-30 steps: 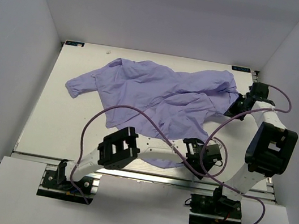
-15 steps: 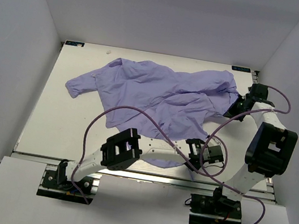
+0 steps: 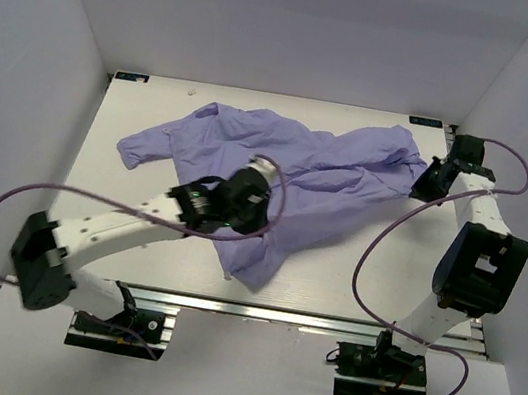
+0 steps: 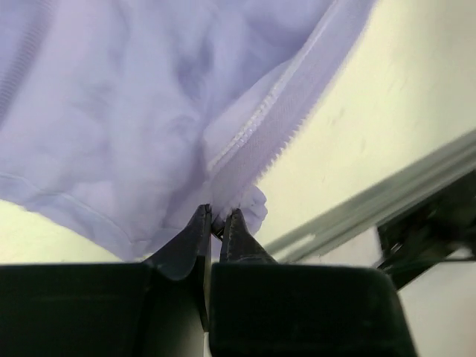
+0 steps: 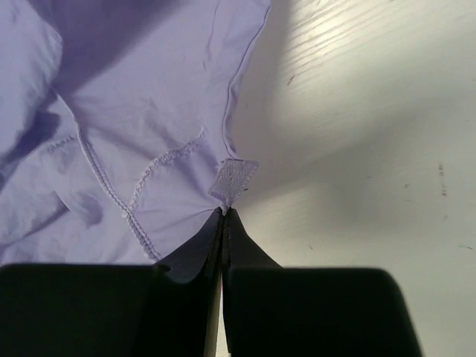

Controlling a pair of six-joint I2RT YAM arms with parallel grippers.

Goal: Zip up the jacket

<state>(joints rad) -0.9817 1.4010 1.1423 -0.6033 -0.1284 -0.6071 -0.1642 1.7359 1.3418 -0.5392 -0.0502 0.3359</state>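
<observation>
Jacket (image 3: 301, 158): lavender and crumpled, it lay spread over the far half of the desk (image 3: 323, 268), from the desk's far left part to its far right corner. One flap reached down toward the middle of the desk's near edge.
Sleeve (image 3: 140, 149): this was the part of the jacket closest to the desk's left edge, and it lay flat on the desk.
Left gripper (image 4: 216, 219): my jaws were nearly closed, with only a sliver between the tips. They pinched a bunched bit of the jacket's fabric at the end of the zipper tape, over the middle of the desk. That fabric was lifted off the desk.
Zipper tape (image 4: 275, 123): a pale strip with a row of teeth free along one edge, it ran away from my left gripper's tips on a slant above the desk.
Right gripper (image 5: 224, 212): my jaws were pressed fully together at the desk's far right corner. The tips nipped the jacket's edge just at a small whitish patch.
Patch (image 5: 233, 178): a little woven square on the jacket's edge, it touched my right gripper's tips and had bare desk beside it.
Stitching (image 5: 160, 165): a curved dashed seam crossed the fabric next to the patch.
Rail (image 4: 372, 208): a grey metal strip along the desk's near edge, blurred in my left wrist view.
Left arm (image 3: 117, 229): it reached from the desk's near left corner to the desk's middle.
Right arm (image 3: 482, 259): it stood along the desk's right edge and bent in toward the far right corner.
</observation>
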